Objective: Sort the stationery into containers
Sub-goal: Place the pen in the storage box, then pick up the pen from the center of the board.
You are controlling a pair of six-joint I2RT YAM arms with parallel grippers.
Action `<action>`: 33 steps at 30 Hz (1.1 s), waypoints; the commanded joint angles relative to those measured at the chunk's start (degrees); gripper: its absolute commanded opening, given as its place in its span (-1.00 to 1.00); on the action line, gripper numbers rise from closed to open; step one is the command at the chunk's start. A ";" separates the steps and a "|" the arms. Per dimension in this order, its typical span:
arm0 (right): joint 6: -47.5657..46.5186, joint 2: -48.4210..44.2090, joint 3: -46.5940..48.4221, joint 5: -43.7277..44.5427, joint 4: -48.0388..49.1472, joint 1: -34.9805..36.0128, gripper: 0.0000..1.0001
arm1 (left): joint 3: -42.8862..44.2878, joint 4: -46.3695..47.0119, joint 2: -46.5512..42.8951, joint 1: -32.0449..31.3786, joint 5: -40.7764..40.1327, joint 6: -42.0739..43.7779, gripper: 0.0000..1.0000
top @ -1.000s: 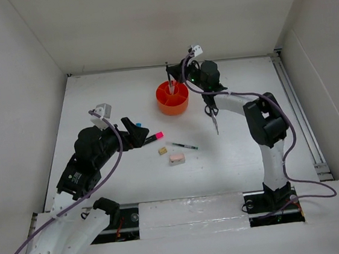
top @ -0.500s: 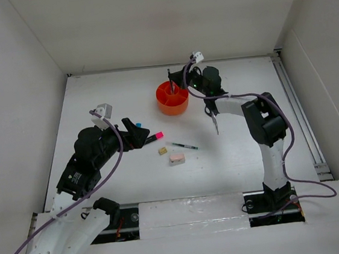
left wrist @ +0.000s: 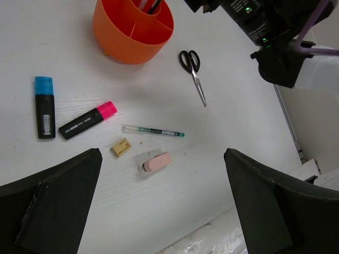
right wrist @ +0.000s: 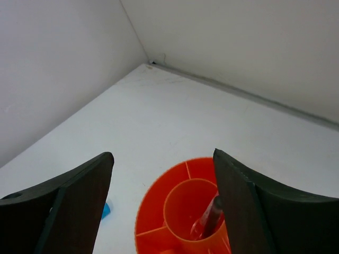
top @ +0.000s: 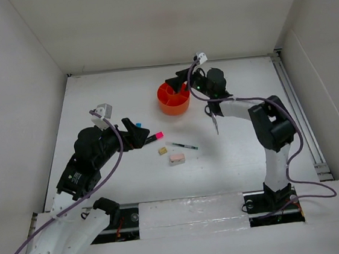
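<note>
The orange organiser is seen at upper centre of the top view. A dark pen and a reddish pencil are stood in its round middle cup. The right gripper is held just above its rim, jaws spread wide, nothing gripped. Scissors lie to its right. Lower down lie a blue-capped highlighter, a pink-capped highlighter, a slim pen, a tan eraser and a pink eraser. The left gripper is fully spread and empty.

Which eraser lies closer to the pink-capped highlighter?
The small tan eraser, lying close by the pink-capped highlighter; the larger pinkish eraser sits farther off, beyond the tan one, near the pen.
</note>
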 commanded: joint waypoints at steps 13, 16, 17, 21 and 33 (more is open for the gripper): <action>-12.19 -29.60 -9.76 2.61 -43.48 6.31 0.63 | 0.29 0.93 -1.55 0.07 -7.27 -1.73 1.00; -11.41 -32.24 -17.23 5.94 -46.21 11.58 0.63 | 0.82 -0.91 -1.55 0.07 -12.79 -3.40 1.00; -10.62 -32.86 -18.73 7.69 -46.92 13.77 0.63 | 0.82 -1.79 -1.55 0.07 -13.78 -4.10 1.00; -7.89 -36.11 -24.44 12.81 -47.71 16.86 0.49 | 0.82 -1.80 -1.55 0.07 -14.58 -4.90 1.00; -12.88 -20.94 -13.22 15.45 -52.80 19.06 0.17 | 0.82 -1.80 -1.55 0.07 -12.21 -4.38 1.00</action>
